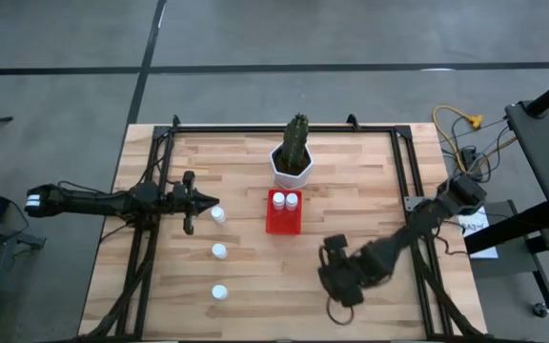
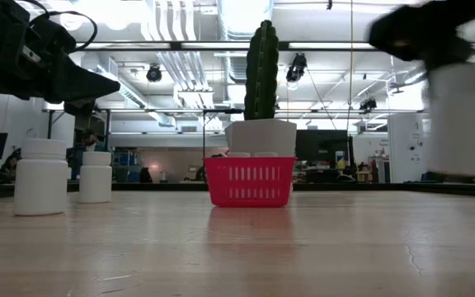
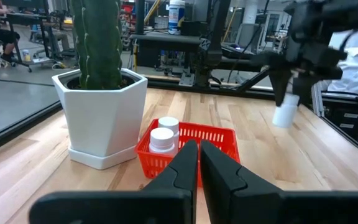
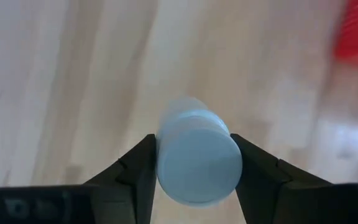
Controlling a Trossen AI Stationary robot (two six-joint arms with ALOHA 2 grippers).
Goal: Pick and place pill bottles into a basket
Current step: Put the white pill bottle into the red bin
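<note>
The red basket (image 1: pixel 284 217) stands mid-table in front of the potted cactus, with two white pill bottles (image 3: pixel 162 139) upright in it. Three more bottles stand on the table's left part (image 1: pixel 217 215), (image 1: pixel 219 252), (image 1: pixel 219 292). My right gripper (image 1: pixel 339 276) is right of and nearer than the basket, above the table, and is shut on another bottle (image 4: pixel 197 158). That bottle also shows in the left wrist view (image 3: pixel 284 115). My left gripper (image 1: pixel 191 202) is shut and empty, hovering just left of the farthest loose bottle. My right gripper pinches the bottle's round body (image 4: pixel 166 146) between its two fingers (image 4: pixel 135 171), one on each opposite side. The fingers come from above, pointing down. The bottle hangs below them (image 3: pixel 283 118), roughly upright and lifted clear of the table.
A green cactus in a white hexagonal pot (image 1: pixel 293 164) stands just behind the basket. Black frame rails (image 1: pixel 403 181) run along the table's left, right and far sides. Bare wood lies between the basket and my right gripper.
</note>
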